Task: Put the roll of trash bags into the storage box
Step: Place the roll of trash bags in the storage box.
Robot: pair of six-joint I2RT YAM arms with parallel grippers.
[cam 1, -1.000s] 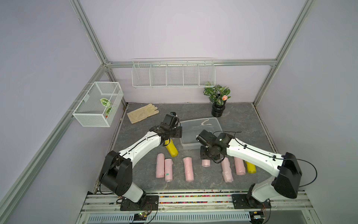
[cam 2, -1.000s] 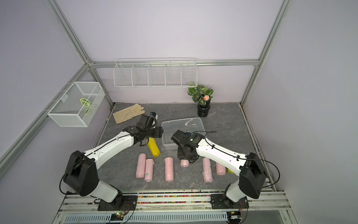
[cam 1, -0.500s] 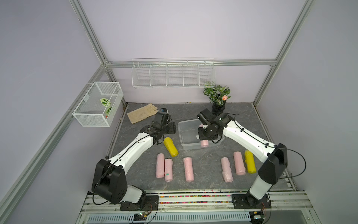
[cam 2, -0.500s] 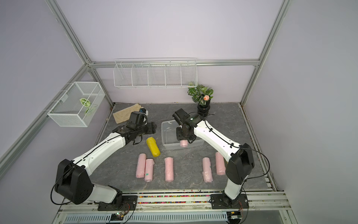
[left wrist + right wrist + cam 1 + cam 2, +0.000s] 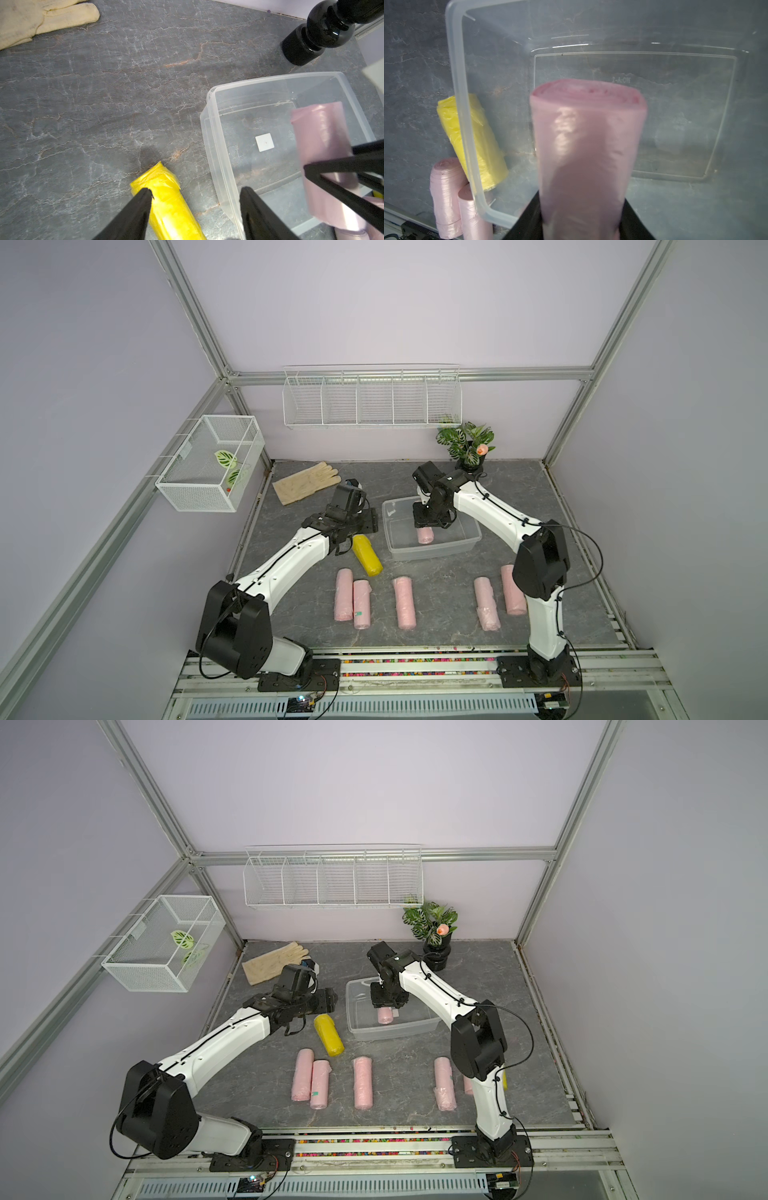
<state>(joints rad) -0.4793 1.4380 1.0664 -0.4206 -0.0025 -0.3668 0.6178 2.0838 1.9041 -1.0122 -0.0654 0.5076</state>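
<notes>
Okay, we see the right gripper [image 5: 426, 524] pinching a pink cylindrical plastic trash-bag roll [image 5: 587, 135] over the inside of the clear rectangular plastic storage box [image 5: 436, 551]; floor contact we cannot tell. Our left gripper [image 5: 196, 190] is spread, empty, just beside the box, above a yellow plastic roll [image 5: 170, 207].

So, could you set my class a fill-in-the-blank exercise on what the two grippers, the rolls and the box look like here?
1. The right gripper is shut on a ____ roll of trash bags.
2. The clear storage box beneath it has no ____.
3. The left gripper is ____ and holds nothing.
4. The loose roll nearest the left gripper is ____.

Missing words: pink; lid; open; yellow.
</notes>
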